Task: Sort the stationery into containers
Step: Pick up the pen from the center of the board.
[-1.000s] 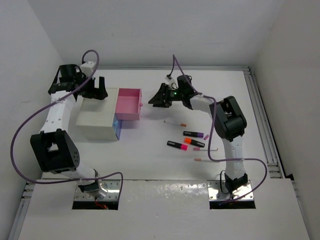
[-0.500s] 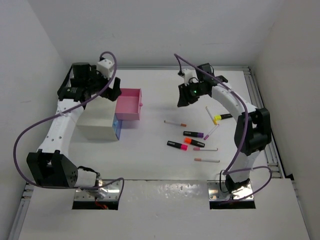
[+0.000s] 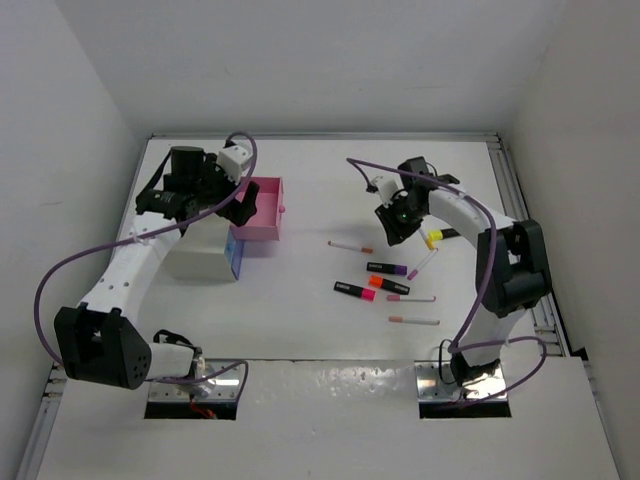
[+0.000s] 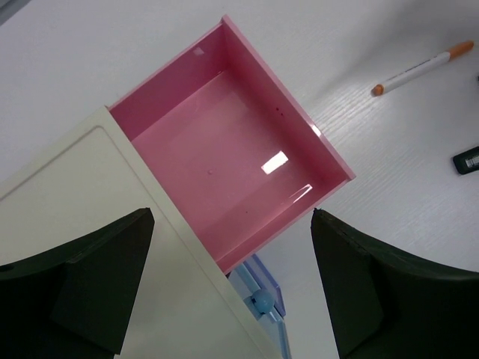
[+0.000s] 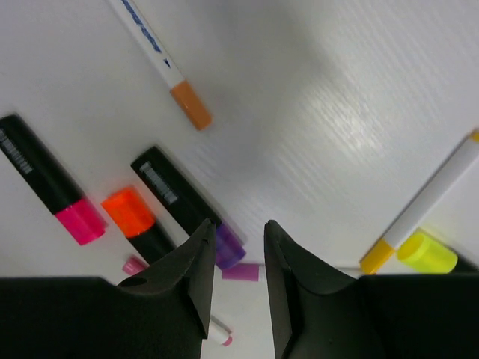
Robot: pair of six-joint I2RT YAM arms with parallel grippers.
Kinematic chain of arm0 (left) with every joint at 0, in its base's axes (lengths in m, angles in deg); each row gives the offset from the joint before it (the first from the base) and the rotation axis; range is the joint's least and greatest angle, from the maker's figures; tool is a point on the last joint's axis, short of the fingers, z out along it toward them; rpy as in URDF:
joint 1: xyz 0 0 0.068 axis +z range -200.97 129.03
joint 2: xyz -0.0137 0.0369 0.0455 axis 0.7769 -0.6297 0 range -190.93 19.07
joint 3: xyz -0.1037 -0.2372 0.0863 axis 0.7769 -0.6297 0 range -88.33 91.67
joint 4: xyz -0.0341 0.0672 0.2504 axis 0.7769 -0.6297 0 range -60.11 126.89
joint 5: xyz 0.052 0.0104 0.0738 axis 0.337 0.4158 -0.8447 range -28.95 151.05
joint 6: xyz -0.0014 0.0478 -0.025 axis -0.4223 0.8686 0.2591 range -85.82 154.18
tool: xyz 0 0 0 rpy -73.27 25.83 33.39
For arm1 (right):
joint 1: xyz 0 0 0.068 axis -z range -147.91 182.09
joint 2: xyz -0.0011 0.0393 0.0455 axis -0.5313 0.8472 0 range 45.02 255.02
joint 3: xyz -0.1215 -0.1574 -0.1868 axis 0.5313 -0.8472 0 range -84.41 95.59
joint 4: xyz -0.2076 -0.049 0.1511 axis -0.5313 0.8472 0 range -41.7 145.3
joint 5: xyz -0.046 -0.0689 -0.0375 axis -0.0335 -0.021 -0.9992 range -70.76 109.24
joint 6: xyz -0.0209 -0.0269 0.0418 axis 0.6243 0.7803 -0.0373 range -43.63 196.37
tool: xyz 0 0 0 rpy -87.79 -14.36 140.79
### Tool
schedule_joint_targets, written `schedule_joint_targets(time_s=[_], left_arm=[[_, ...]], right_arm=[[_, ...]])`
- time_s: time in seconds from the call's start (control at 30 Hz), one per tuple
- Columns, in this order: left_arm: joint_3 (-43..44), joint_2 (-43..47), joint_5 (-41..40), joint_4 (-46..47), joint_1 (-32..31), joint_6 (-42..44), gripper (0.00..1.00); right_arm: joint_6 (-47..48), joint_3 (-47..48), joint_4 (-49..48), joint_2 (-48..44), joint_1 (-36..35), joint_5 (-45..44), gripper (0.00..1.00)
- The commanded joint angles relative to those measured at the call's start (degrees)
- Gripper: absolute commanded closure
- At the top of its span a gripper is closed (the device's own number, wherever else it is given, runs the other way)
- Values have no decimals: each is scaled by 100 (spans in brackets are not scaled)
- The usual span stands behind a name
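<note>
The pink drawer (image 3: 265,218) stands pulled out of the white cabinet (image 3: 196,260) and is empty (image 4: 224,149). A light blue drawer (image 4: 271,293) sits below it. My left gripper (image 3: 243,205) hovers open over the pink drawer (image 4: 232,299). My right gripper (image 3: 393,226) hangs slightly open and empty above the stationery (image 5: 238,228). Below it lie a purple-capped highlighter (image 5: 187,206), an orange-capped one (image 5: 135,215), a pink-capped one (image 5: 49,183), an orange-tipped pen (image 5: 161,63), a yellow-tipped pen (image 5: 426,202) and a yellow-capped highlighter (image 5: 426,250).
More white pens lie nearer the arms: a purple-tipped one (image 3: 422,264), a pink-tipped one (image 3: 411,298) and another (image 3: 414,321). White walls close in the table on the left, back and right. A rail (image 3: 525,240) runs along the right edge.
My right gripper moved from beside the pink drawer to the right and down over the pens. My left gripper moved right from the cabinet's far side to above the open pink drawer.
</note>
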Motion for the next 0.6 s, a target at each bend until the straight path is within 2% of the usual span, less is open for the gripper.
schedule_joint_targets(time_s=[0.0, 0.33, 0.57], left_arm=[[-66, 144, 75, 211, -73, -47, 8], [-277, 127, 699, 238, 172, -460, 6], [-198, 21, 735, 238, 234, -469, 6]], right_arm=[[190, 409, -475, 289, -327, -25, 68], [629, 779, -835, 1072, -916, -7, 63], [998, 831, -985, 1510, -1171, -183, 63]])
